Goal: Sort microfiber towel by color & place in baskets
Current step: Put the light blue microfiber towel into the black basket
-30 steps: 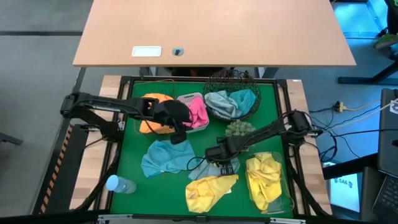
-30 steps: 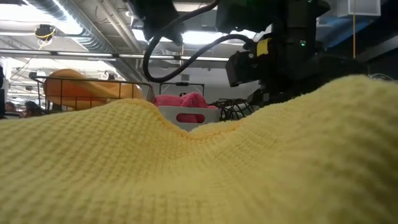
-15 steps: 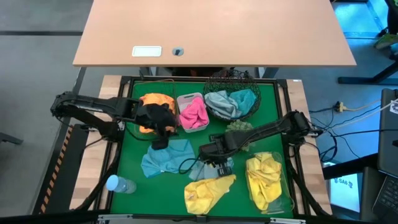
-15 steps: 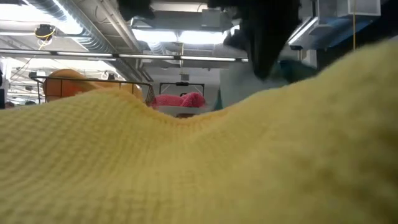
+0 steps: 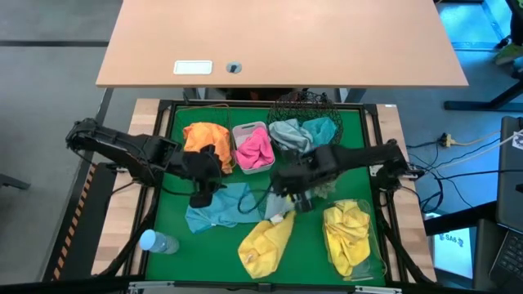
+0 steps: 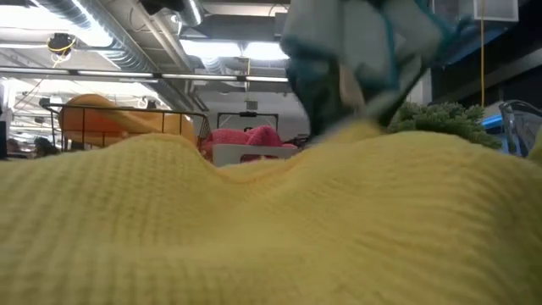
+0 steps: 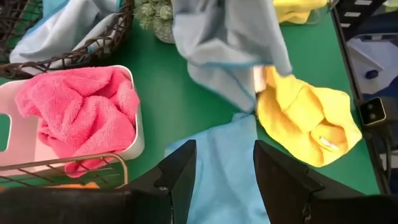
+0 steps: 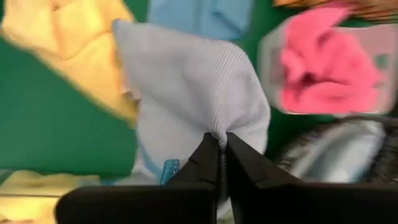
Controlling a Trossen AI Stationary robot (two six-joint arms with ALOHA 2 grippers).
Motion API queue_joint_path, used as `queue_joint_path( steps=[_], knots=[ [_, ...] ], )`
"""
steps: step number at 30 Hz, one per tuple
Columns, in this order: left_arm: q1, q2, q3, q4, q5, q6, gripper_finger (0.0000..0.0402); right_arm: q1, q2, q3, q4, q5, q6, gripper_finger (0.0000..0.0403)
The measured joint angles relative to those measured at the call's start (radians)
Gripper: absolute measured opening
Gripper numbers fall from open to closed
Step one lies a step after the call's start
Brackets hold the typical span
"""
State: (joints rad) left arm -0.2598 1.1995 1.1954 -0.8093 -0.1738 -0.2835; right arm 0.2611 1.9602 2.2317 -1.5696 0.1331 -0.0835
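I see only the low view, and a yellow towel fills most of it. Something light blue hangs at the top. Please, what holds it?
Observer: The right gripper is shut on a light blue towel, lifted off the green mat.
Operator: Where is the left gripper?
Observer: The left gripper is open above another blue towel lying flat on the mat.
Operator: Is some basket already with blue towels?
Observer: Yes, the round black wire basket holds blue-grey towels.
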Motion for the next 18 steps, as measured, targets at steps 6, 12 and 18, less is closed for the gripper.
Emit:
queue_joint_path(
  steps=[6, 12, 18],
  knots=[
    [-0.047, 0.0, 0.0, 0.006, -0.048, -0.074, 0.0153, -0.084, -0.058, 0.092, 0.0, -0.001, -0.058, 0.0009],
    [-0.088, 0.0, 0.0, 0.013, -0.062, -0.158, 0.0153, -0.209, -0.162, 0.092, -0.003, 0.071, -0.08, 0.0012],
    [-0.122, 0.0, 0.0, 0.02, -0.144, -0.223, 0.0153, -0.381, -0.23, 0.093, -0.002, 0.233, -0.135, 0.0014]
  ],
)
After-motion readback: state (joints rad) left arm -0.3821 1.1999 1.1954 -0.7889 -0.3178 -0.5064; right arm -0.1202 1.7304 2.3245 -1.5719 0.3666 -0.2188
